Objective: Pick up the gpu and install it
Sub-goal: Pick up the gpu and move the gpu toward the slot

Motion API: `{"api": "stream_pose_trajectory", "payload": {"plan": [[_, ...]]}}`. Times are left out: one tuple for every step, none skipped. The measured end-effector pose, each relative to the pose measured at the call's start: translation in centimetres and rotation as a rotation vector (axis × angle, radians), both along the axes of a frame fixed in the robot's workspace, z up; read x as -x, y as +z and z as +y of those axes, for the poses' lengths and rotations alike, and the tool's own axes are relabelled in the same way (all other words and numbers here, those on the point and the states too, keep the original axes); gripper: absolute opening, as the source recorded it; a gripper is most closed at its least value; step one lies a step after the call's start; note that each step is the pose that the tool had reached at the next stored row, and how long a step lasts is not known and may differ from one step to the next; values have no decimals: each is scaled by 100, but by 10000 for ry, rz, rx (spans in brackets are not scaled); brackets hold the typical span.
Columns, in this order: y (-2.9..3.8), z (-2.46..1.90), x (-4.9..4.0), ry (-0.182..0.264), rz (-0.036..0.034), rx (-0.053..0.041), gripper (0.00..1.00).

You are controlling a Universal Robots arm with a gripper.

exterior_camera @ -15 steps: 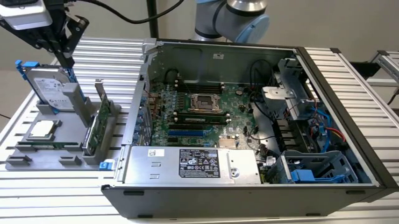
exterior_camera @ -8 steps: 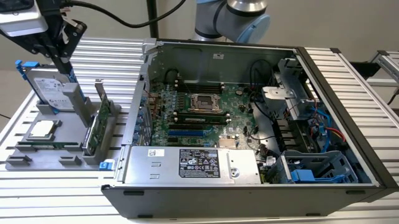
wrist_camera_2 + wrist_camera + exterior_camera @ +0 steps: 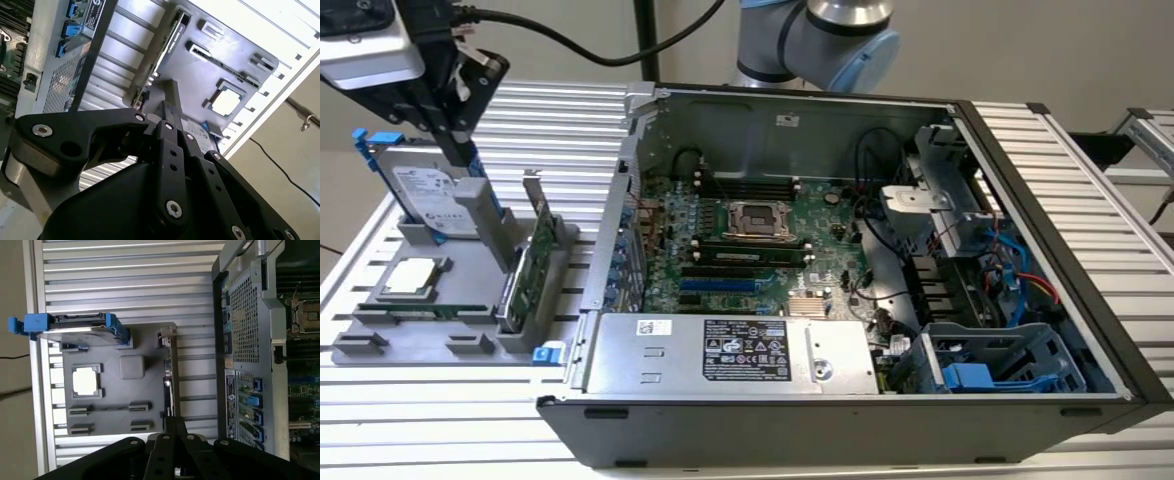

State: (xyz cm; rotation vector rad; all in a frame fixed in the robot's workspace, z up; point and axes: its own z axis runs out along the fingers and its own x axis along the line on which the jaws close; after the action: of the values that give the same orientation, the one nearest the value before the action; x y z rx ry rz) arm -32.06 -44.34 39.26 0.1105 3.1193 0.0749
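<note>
A: Where is the gpu (image 3: 530, 262) right now?

B: In the tray (image 3: 400, 345). It stands on its long edge in a slot along the side of the tray nearest the computer case (image 3: 787, 110). Its metal bracket sticks up at the end of the tray where the hard drive (image 3: 427, 190) stands.

A: Why on edge rather than flat?

B: My guess is access. Upright, the card's top edge rises clear of the tray, so there is room on both faces for something to close on it.

A: And the gripper (image 3: 458, 160)?

B: It hangs above the tray, pointing down, and in the exterior view it sits toward the hard drive's end. Its fingers look drawn together with nothing between them. It seems to touch nothing on the tray, though I cannot tell how exactly it lines up with the card.

A: What about the other parts?

B: The hard drive stands upright in its own cradle and a square chip (image 3: 411, 277) lies flat in a pocket. Each part has its own seat in the tray, apart from the others – probably so one can be taken without knocking its neighbours.

A: The tray itself?

B: It rests on the ribbed tabletop (image 3: 454, 420) just beside the case, which lies on its side with the open face up – a short carry, I'd say. The card has not been lifted from the tray yet.
</note>
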Motion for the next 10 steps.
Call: {"api": "stream_pose_trajectory", "payload": {"plan": [[0,-5,-7,0,0,0,0],[0,-11,-15,0,0,0,0],[0,-16,-22,0,0,-1,0],[0,-22,-29,0,0,0,0],[0,-28,-32,0,0,0,0],[-1,-36,-33,0,-1,-1,0],[0,-43,-34,0,0,0,0],[0,-46,-33,0,0,0,0],[0,-46,-33,-1,0,0,0],[0,-47,-32,0,7,0,0]]}}
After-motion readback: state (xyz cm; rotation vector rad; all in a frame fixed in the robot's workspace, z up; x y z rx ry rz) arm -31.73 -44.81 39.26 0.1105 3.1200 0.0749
